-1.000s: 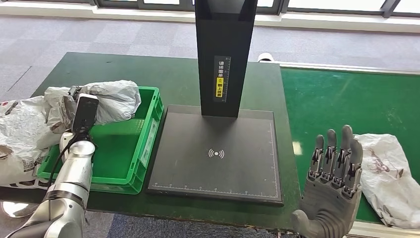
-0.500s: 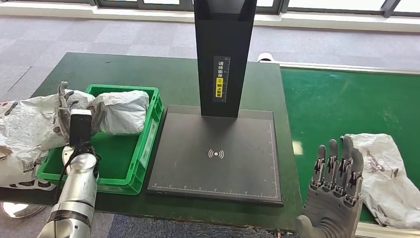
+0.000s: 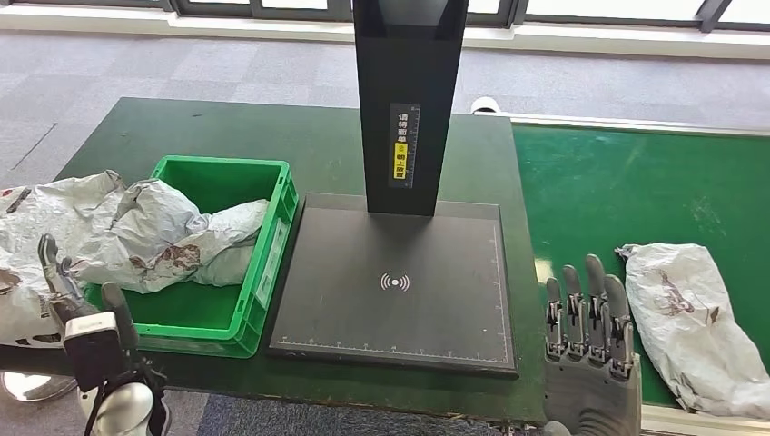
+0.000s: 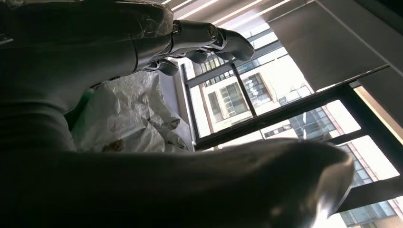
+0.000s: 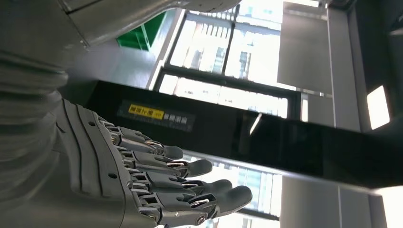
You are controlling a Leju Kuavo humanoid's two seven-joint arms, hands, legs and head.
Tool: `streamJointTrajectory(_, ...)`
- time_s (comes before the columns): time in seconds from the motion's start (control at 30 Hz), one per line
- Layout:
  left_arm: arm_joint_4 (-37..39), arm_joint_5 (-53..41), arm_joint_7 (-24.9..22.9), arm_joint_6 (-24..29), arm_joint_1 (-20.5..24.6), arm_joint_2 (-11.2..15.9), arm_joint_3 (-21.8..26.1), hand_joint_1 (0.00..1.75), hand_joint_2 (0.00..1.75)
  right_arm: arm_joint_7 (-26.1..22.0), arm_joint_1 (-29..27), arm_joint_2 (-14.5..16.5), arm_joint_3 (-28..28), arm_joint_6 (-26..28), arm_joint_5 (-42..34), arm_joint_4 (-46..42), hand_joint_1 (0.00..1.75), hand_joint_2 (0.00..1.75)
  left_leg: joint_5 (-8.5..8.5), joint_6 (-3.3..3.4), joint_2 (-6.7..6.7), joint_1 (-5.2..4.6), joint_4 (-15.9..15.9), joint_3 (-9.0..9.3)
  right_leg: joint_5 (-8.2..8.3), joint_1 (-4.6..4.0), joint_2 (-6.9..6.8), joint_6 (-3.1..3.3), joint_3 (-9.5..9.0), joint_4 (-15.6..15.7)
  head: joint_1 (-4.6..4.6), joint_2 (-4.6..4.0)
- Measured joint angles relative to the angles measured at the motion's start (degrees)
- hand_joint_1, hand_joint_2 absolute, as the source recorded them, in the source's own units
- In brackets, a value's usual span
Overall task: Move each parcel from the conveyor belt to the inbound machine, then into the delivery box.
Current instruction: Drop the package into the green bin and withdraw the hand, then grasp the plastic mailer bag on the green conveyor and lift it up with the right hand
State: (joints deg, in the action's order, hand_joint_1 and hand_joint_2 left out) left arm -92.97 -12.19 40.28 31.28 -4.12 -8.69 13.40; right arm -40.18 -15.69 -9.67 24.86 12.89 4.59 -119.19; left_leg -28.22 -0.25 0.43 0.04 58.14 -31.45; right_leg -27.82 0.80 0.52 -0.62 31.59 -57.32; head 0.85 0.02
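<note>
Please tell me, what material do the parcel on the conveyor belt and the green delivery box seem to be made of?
The parcel looks like a thin, soft plastic mailing bag, whitish grey: it is crumpled and slightly shiny. The delivery box appears to be rigid moulded plastic, smooth and bright green, with a thick rim and straight walls.

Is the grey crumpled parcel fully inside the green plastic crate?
No. The grey crumpled plastic parcel lies partly in the green plastic crate, spilling over its left wall.

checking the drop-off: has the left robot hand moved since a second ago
Yes. The left robot hand has pulled back toward the robot, from over the far-left corner of the green box to its near-left corner, leaving the grey parcel lying in it.
</note>
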Motion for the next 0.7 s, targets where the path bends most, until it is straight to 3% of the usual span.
streamJointTrajectory(0.13, -5.1, -3.7, 0.0, 2.6, -5.2, -1.0, -2.1, 0.0, 0.0, 0.0, -0.6, 1.8, -4.8, -7.8, 0.1, 0.0, 0.0, 1.75, 0.0, 0.01, -0.2, 0.0, 0.0, 0.0, -0.06, 0.0, -0.17, -0.04, -0.06, 0.0, 0.0, 0.0)
streamJointTrajectory(0.27, -10.4, 0.9, 0.0, 1.4, -9.3, -2.0, -4.3, 0.0, 0.0, 0.0, -1.4, 3.9, -8.9, -8.9, 1.6, 0.5, 0.0, 1.75, 0.0, 0.01, -0.19, 0.01, 0.0, -0.01, -0.06, 0.0, -0.18, -0.03, -0.07, 0.0, 0.0, 0.0)
streamJointTrajectory(0.5, -20.6, 7.2, 0.0, -1.8, -14.9, -4.5, -7.9, 0.0, 0.0, 0.3, -0.4, 7.0, -20.1, -2.8, 7.5, 7.5, 0.0, 1.75, -0.01, 0.03, -0.27, -0.01, 0.0, 0.0, -0.06, 0.01, -0.25, -0.04, -0.13, 0.1, 0.0, 0.0)
streamJointTrajectory(0.7, -22.8, 10.5, 0.0, -2.9, -16.5, -5.7, -10.0, 0.0, 0.0, 4.9, 4.6, 8.9, -31.2, 12.7, 26.0, 22.5, 0.0, 1.75, 0.01, 0.05, -0.3, 0.0, 0.0, 0.03, -0.04, 0.0, -0.29, -0.06, -0.19, 0.1, -0.01, 0.0)
